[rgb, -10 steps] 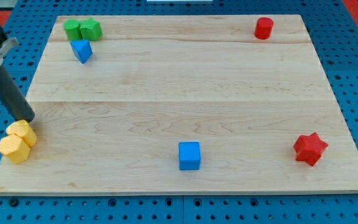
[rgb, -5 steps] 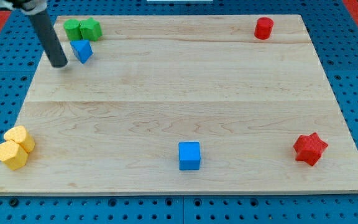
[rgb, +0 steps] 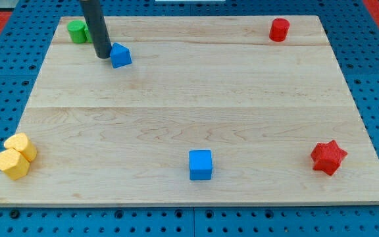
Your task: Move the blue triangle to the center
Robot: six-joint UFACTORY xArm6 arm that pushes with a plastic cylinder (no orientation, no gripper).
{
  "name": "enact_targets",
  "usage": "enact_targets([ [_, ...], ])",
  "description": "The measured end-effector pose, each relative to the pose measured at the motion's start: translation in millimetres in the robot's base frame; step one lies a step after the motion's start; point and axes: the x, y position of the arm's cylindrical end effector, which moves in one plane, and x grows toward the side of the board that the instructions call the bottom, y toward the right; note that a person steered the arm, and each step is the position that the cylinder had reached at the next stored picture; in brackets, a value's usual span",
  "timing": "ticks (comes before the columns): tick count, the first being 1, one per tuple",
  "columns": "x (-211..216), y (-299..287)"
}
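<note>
The wooden board (rgb: 196, 112) is bare in the middle. I have the rod set behind the blue triangle (rgb: 120, 55), my tip (rgb: 103, 56) touching its left side to shove it rightward and down (no jaws, nothing gripped). It sits near the top-left corner.

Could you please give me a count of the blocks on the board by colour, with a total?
Blue: 2, the blue triangle just right of my tip, and the blue cube.
Red: 2, the red cylinder and the red star.
Yellow: 2, the yellow blocks.
Green: 2 in sight, the green cylinder and the green star; the rod partly hides the star.
Total: 8 visible.
</note>
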Motion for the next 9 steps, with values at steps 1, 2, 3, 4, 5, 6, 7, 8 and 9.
enact_targets([
  [1, 0, 16],
  [2, -2, 28],
  [3, -8, 37],
  [4, -8, 52],
  [5, -7, 71],
  [6, 5, 95],
  [7, 24, 109],
  [8, 36, 122],
  [9, 25, 125],
])
